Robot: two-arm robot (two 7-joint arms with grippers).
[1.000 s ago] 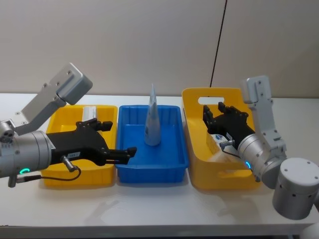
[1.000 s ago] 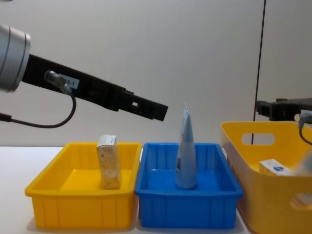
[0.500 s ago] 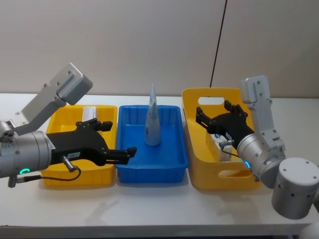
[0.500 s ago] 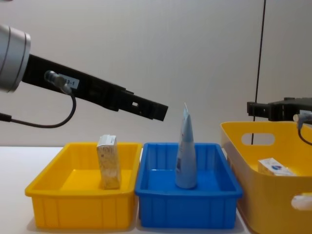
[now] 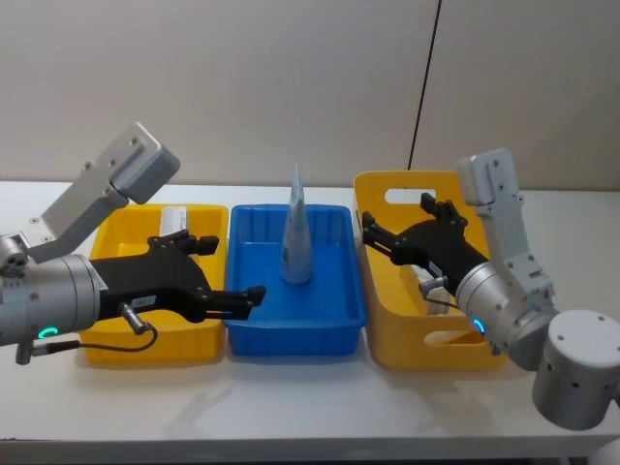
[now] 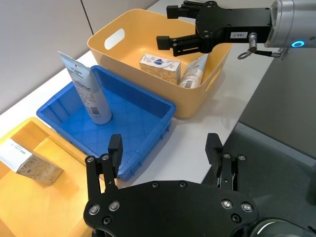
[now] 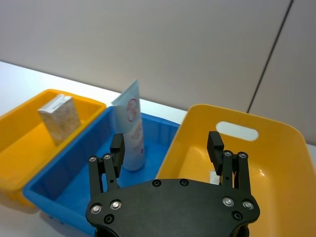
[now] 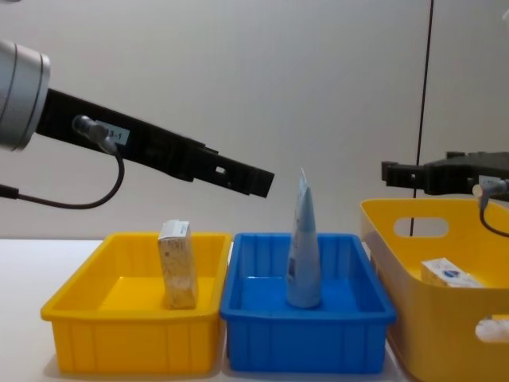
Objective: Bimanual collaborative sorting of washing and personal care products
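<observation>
A pale-blue tube (image 5: 296, 229) stands upright in the blue bin (image 5: 291, 341), also seen in the chest view (image 8: 303, 247). One leaf-patterned pack (image 8: 178, 265) stands in the left yellow bin (image 8: 127, 338). Another pack (image 6: 159, 67) and a lying tube (image 6: 193, 74) rest inside the tall yellow basket (image 6: 123, 52). My left gripper (image 6: 164, 148) hovers open and empty above the front of the left bin and the blue bin's near corner. My right gripper (image 5: 397, 228) is open and empty, raised over the basket's left side, its fingers pointing towards the blue bin.
A dark seam (image 5: 423, 87) runs up the wall behind the basket. The three containers stand side by side on a white table (image 5: 291, 412), with bare tabletop in front of them.
My right gripper has shifted slightly left towards the blue bin, holding nothing. The left arm has stayed still.
</observation>
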